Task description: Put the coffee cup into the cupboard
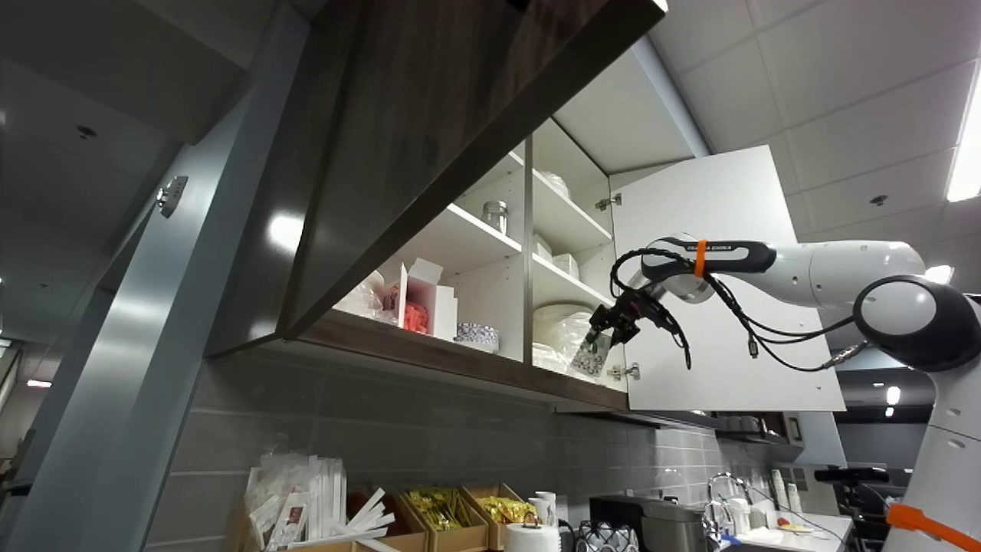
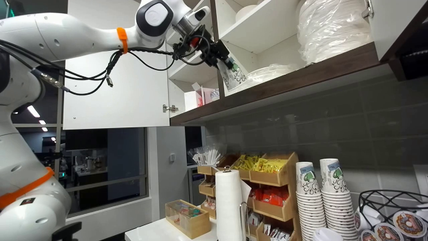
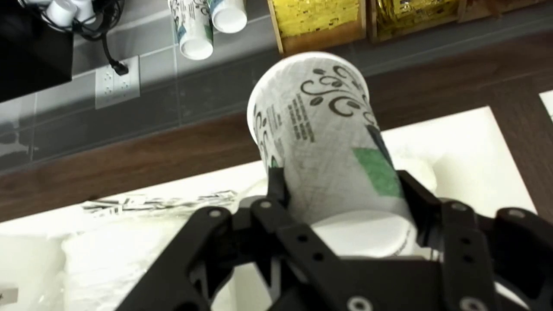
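Note:
The coffee cup is a white paper cup with dark scrolls and a green patch, seen in both exterior views [image 1: 592,354] [image 2: 234,76] and the wrist view [image 3: 324,129]. My gripper [image 3: 343,188] is shut on it, one finger on each side near its base. The cup is tilted, base toward the palm, rim pointing down and away. In both exterior views the gripper [image 1: 609,330] [image 2: 223,62] holds it at the open front of the cupboard [image 1: 460,360] [image 2: 301,74], just above the bottom shelf's front edge. Whether the rim touches the shelf cannot be told.
Plastic-wrapped plates [image 2: 334,33] and a wrapped stack [image 2: 271,72] sit on the bottom shelf near the cup. A vertical divider [image 1: 528,253] and open white door [image 1: 720,330] flank this area. Cup stacks [image 2: 309,207] and a paper towel roll [image 2: 229,204] stand below.

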{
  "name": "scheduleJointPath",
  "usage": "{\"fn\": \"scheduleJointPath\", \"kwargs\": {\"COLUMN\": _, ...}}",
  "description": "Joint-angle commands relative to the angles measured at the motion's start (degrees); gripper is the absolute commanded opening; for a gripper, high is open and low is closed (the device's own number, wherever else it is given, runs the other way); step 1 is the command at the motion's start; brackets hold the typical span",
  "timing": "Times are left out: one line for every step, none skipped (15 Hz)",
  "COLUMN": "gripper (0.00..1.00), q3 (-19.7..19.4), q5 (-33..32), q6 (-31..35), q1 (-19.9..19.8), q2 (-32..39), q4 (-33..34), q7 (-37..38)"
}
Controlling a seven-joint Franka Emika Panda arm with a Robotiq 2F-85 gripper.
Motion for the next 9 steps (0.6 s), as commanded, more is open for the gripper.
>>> {"fn": "scheduleJointPath", "kwargs": {"gripper": 0.38, "q3": -1.9, "q5": 2.5, "q6": -0.4, "q1": 2.5, "q2": 1.2, "q4": 4.7, "q7": -3.0}}
{"fn": "scheduleJointPath", "kwargs": {"gripper": 0.38, "q3": -2.0, "q5": 3.0, "q6": 0.0, "q1": 2.8, "q2": 1.4, "q4": 5.5, "q7": -3.2}}
{"fn": "scheduleJointPath", "kwargs": {"gripper": 0.38, "q3": -2.0, "q5": 3.6, "q6": 0.9, "q1": 3.2, "q2": 1.8, "q4": 6.4, "q7": -3.2}}
{"fn": "scheduleJointPath", "kwargs": {"gripper": 0.38, "q3": -1.8, "q5": 4.0, "q6": 2.2, "q1": 3.3, "q2": 2.4, "q4": 7.2, "q7": -2.7}}
{"fn": "scheduleJointPath", "kwargs": {"gripper": 0.38, "q3": -1.8, "q5": 4.4, "q6": 2.6, "q1": 3.6, "q2": 3.0, "q4": 8.2, "q7": -2.5}}
{"fn": "scheduleJointPath", "kwargs": {"gripper": 0.38, "q3": -1.6, "q5": 4.8, "q6": 4.2, "q1": 3.8, "q2": 3.6, "q4": 8.8, "q7": -2.0}}
{"fn": "scheduleJointPath", "kwargs": {"gripper": 0.38, "q3": -1.5, "q5": 5.2, "q6": 4.6, "q1": 4.1, "q2": 4.4, "q4": 9.7, "q7": -1.9}}
{"fn": "scheduleJointPath", "kwargs": {"gripper": 0.38, "q3": -1.4, "q5": 5.6, "q6": 6.1, "q1": 4.5, "q2": 5.2, "q4": 10.2, "q7": -1.9}}
{"fn": "scheduleJointPath", "kwargs": {"gripper": 0.38, "q3": -1.3, "q5": 6.0, "q6": 6.8, "q1": 4.8, "q2": 6.0, "q4": 11.0, "q7": -1.8}}
